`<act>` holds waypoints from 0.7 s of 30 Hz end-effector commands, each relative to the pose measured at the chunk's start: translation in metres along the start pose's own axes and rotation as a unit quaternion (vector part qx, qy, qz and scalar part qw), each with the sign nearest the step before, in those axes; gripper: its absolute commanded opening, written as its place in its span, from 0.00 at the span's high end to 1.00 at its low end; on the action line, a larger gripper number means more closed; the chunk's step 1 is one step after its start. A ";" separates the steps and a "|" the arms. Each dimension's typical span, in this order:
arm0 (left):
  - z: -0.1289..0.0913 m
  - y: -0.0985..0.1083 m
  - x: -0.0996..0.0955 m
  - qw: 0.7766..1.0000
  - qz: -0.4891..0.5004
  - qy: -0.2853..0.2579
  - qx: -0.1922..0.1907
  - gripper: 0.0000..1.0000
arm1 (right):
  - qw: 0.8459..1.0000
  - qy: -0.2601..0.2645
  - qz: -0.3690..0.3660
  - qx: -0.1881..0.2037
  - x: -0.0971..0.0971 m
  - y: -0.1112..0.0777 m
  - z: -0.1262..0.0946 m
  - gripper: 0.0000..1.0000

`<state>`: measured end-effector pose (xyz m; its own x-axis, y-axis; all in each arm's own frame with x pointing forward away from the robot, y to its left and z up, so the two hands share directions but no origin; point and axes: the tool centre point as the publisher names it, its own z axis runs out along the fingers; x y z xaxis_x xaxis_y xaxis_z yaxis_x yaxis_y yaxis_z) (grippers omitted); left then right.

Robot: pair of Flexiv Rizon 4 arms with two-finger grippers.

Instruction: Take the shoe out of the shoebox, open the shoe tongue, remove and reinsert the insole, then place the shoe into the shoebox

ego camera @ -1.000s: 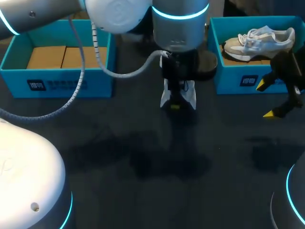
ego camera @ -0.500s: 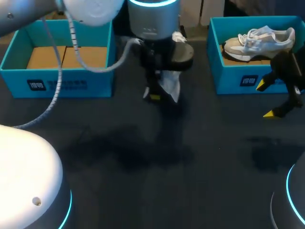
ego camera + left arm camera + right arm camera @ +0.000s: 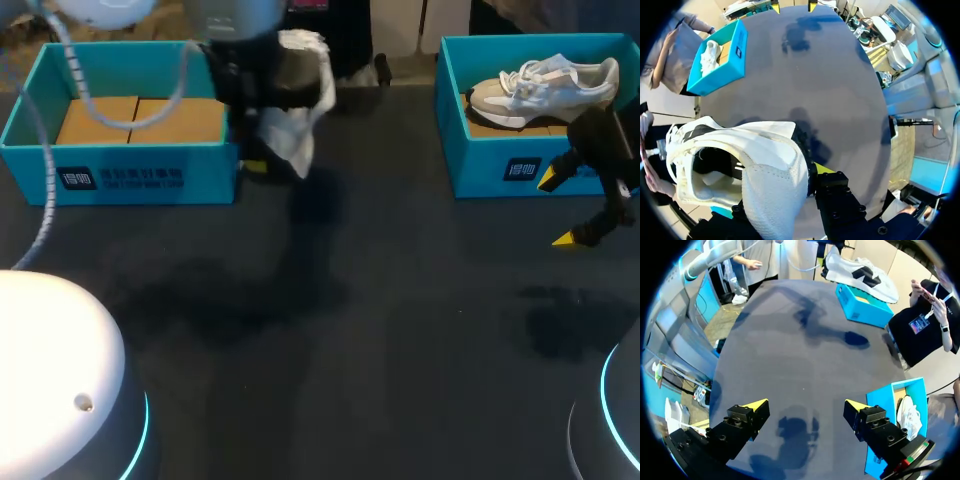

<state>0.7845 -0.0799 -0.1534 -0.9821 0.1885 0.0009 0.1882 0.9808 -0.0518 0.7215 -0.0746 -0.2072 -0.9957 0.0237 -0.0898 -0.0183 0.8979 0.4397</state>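
far left, the left shoebox (image 3: 120, 178) sits on the dark table (image 3: 400, 330), open, bare cardboard (image 3: 135, 120) showing on its floor. right beside its right wall, here's the left claw (image 3: 268, 158), clenched on the white shoe (image 3: 295, 100) and holding it up off the table, one yellow tip poking out under the shoe while the other is hidden behind it. from the left wrist the shoe (image 3: 755, 165) fills the lower left of the view, its opening gaping toward the camera, the padded collar pinned against the finger with the yellow tip. over to the right, the right shoebox (image 3: 500, 170) stands at the table's far side with a second shoe (image 3: 545, 85), white and grey, laces up, resting inside it. just in front of that box hangs the right claw (image 3: 557, 210), fingers spread wide and released, gripping nothing; the right wrist view shows that claw (image 3: 805, 412) over bare table with its own shadow below.
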 end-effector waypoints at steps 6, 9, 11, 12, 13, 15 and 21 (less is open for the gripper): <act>-0.003 0.091 -0.023 0.998 0.001 0.000 0.062 1.00 | 1.000 0.000 0.000 0.001 0.000 0.000 0.001 0.00; -0.001 0.112 -0.028 0.998 0.001 0.001 0.063 1.00 | 1.000 0.000 0.000 0.001 0.000 0.000 0.001 0.00; -0.001 0.126 -0.033 0.998 0.000 0.002 0.066 1.00 | 1.000 0.000 0.000 0.001 0.000 0.000 0.001 0.00; -0.001 0.131 -0.035 0.998 0.000 0.002 0.066 1.00 | 1.000 0.000 0.000 0.001 0.000 0.000 0.001 0.00; -0.001 0.141 -0.038 0.998 -0.001 0.000 0.068 1.00 | 1.000 0.000 0.000 0.001 0.000 0.000 0.001 0.00; 0.000 0.155 -0.043 0.998 0.000 0.000 0.070 1.00 | 1.000 0.000 0.000 0.001 0.000 0.000 0.001 0.00; 0.002 0.194 -0.054 0.998 0.000 -0.002 0.069 1.00 | 1.000 0.000 0.000 0.001 0.000 0.000 0.001 0.00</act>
<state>0.8687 0.0782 -0.1646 -0.9826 0.1855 -0.0007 0.1848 0.9786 -0.0902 0.7215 -0.0746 -0.2072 -0.9957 0.0236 -0.0898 -0.0184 0.8980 0.4397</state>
